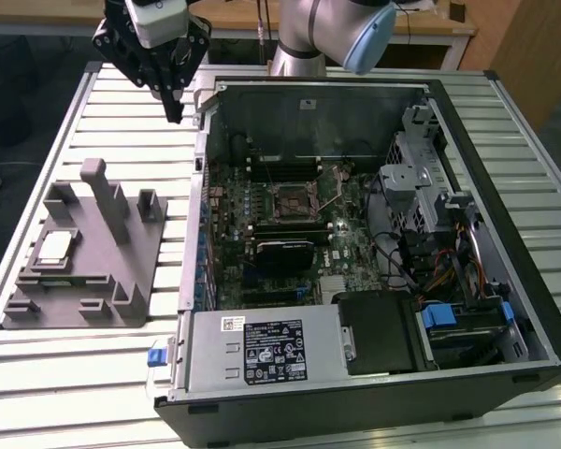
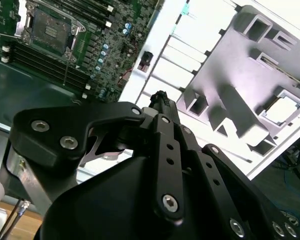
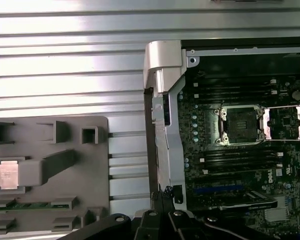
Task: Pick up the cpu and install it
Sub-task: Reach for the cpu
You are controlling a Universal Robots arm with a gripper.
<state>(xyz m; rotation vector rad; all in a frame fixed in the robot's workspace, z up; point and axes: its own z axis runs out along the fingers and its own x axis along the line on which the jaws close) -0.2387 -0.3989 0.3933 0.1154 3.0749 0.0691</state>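
1. The surface is a slatted aluminium table [image 1: 75, 374]. An open PC tower case [image 1: 309, 122] lies on its side on it, and there's a wooden desk [image 1: 430, 21] behind.
2. A grey plastic fixture [image 1: 93, 281] sits on the slats just beside the case, on the exterior view's left.
3. The cpu [image 1: 56, 246] lies flat in a recess of that fixture, silvery top up. It's square, so no real long axis. Its edges run in line with the fixture's edges.
4. The motherboard's socket [image 3: 238, 125] is bare, and its metal frame [image 3: 286, 122] is flipped open beside it.
5. The gripper [image 1: 175, 110] hangs over the slats by the case's far corner, well apart from the cpu. Its fingertips are pinched together with nothing between them.
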